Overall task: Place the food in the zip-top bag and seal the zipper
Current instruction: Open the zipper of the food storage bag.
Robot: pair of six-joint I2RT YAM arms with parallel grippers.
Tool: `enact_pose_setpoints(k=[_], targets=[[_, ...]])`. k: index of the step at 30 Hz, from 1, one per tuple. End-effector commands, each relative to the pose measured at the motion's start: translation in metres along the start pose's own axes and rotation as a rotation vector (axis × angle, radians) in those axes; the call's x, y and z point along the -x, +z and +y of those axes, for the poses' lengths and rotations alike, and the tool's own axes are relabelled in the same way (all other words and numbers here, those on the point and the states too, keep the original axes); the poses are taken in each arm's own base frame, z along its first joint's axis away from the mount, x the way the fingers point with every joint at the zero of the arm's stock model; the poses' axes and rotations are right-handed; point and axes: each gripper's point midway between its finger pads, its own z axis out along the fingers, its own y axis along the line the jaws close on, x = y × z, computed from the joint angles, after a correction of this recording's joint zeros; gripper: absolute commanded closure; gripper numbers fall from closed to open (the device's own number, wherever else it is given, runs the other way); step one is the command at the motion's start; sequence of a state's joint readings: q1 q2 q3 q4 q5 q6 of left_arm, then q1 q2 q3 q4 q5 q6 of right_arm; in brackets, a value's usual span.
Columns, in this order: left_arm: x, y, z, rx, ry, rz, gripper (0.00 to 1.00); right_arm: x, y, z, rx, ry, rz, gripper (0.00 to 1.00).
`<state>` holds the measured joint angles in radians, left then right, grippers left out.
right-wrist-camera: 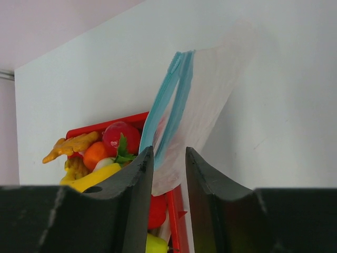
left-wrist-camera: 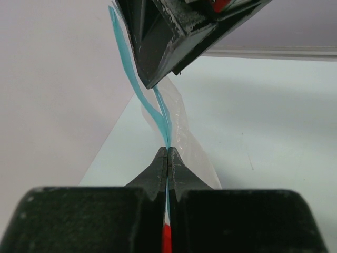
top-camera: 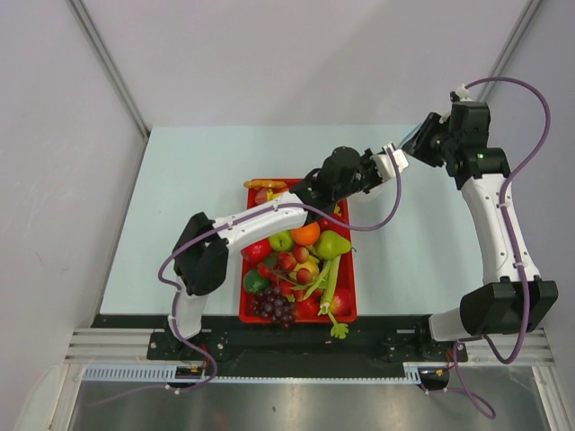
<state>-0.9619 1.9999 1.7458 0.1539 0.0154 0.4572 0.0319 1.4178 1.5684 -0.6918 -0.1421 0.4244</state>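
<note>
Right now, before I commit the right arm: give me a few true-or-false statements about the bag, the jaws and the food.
1. The left jaws are shut on the zip-top bag. True.
2. The right jaws are clamped tight on the bag. False: a gap shows between them, with the bag's edge in it.
3. The food is already in the bag. False: it lies in the red tray, and the bag looks empty.
4. The zipper is sealed along its whole length. False: above the left jaws its two strips part.
5. The left arm reaches across the red tray. True.
</note>
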Motion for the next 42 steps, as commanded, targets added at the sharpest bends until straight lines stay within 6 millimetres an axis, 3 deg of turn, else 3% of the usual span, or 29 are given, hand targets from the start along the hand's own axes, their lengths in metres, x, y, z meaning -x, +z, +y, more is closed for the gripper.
enact_pose_setpoints(k=[1,7,14,19,21,22,23,26,27,29,30,33,36,39,42], targets=[[0.044,-0.016,0.016,0.027,0.021,-0.107,1.00,0.002,0.003,-0.004,-0.025,-0.019,-0.014,0.66],[0.043,-0.017,0.015,0.022,0.028,-0.108,1.00,-0.002,0.009,-0.005,-0.027,-0.005,0.006,0.66],[0.044,-0.015,0.019,0.045,0.019,-0.113,1.00,-0.036,0.019,-0.009,-0.049,0.010,0.098,0.68],[0.045,-0.016,0.023,0.069,-0.020,-0.115,1.00,-0.046,0.021,-0.008,-0.024,0.057,0.135,0.70],[0.045,-0.017,0.027,0.096,-0.065,-0.109,1.00,-0.045,0.021,0.000,0.045,0.083,0.149,0.93],[0.045,-0.017,0.028,0.102,-0.084,-0.105,1.00,-0.044,0.022,0.002,0.060,0.083,0.148,1.00],[0.044,-0.019,0.027,0.097,-0.128,-0.097,1.00,-0.041,0.022,0.003,0.076,0.081,0.141,1.00],[0.047,-0.031,0.036,0.105,-0.259,-0.092,0.72,-0.031,0.016,0.004,0.118,0.045,0.113,1.00],[0.052,-0.038,0.048,0.112,-0.295,-0.102,0.56,-0.031,0.013,0.008,0.136,0.027,0.115,1.00],[0.054,-0.044,0.051,0.080,-0.411,-0.092,0.47,-0.031,0.006,0.010,0.157,-0.021,0.109,1.00],[0.053,-0.046,0.056,0.062,-0.442,-0.089,0.46,-0.026,0.003,0.002,0.144,-0.021,0.096,1.00],[0.059,-0.044,0.057,0.036,-0.478,-0.069,0.44,-0.023,-0.006,0.005,0.155,-0.042,0.079,1.00],[0.055,-0.038,0.047,-0.004,-0.524,-0.022,0.38,-0.021,-0.014,0.010,0.162,-0.050,0.063,1.00],[0.061,-0.032,0.038,-0.053,-0.579,-0.017,0.31,-0.018,-0.020,0.008,0.138,-0.060,0.041,1.00],[0.071,-0.033,0.025,-0.116,-0.613,-0.035,0.27,-0.026,-0.024,0.019,0.152,-0.081,0.052,1.00]])
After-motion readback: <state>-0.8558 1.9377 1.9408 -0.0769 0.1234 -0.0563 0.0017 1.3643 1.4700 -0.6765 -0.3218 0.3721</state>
